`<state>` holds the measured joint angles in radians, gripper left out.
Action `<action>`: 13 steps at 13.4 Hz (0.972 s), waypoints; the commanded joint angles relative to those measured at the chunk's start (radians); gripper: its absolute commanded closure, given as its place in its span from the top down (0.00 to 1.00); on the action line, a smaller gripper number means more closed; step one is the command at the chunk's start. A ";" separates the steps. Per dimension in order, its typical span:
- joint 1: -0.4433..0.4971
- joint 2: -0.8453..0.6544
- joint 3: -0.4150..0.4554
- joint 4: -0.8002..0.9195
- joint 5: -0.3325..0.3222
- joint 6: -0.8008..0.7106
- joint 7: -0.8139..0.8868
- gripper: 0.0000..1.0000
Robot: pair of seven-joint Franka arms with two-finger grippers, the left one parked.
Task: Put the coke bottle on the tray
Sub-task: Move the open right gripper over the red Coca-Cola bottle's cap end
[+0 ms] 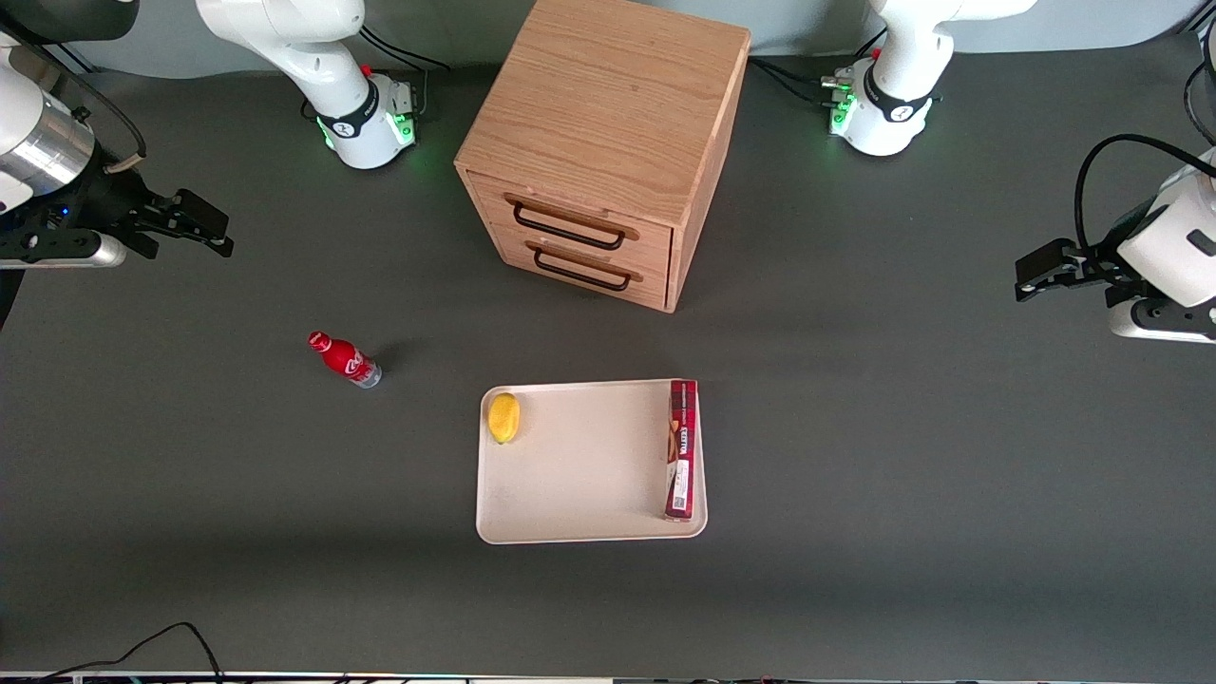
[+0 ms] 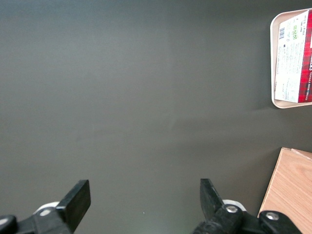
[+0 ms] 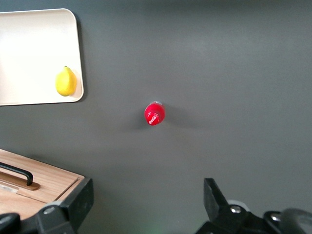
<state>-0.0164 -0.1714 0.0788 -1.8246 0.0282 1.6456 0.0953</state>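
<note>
Nearest the front camera, a flat cream-beige tray (image 1: pixel 579 475) with rounded corners and a low rim, smooth and matte, resting on the dark grey tabletop (image 1: pixel 855 427); on it, a long red box (image 1: pixel 681 448) lying along the edge toward the parked arm's end, and a small glossy yellow lemon (image 1: pixel 503 417) in the corner toward the working arm's end. Farther from the camera and off the tray, toward the working arm's end, a small red coke bottle (image 1: pixel 344 359) with white script, red cap and clear base, standing upright on the bare tabletop; well apart from the tray. Farther still, a boxy light-oak drawer cabinet (image 1: pixel 608 142), grained wood with two black bar handles. Gripper (image 1: pixel 211 228) hovering above the tabletop at the working arm's end, well clear of the bottle; jaws spread wide, holding nothing.
</note>
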 commanded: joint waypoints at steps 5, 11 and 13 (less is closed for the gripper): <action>-0.004 0.072 0.007 0.080 0.019 -0.046 0.001 1.00; -0.008 0.205 0.009 0.048 0.021 -0.018 -0.043 1.00; -0.011 0.213 0.009 -0.020 0.022 0.084 -0.048 0.99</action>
<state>-0.0183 0.0324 0.0834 -1.7964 0.0302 1.6590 0.0780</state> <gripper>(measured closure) 0.000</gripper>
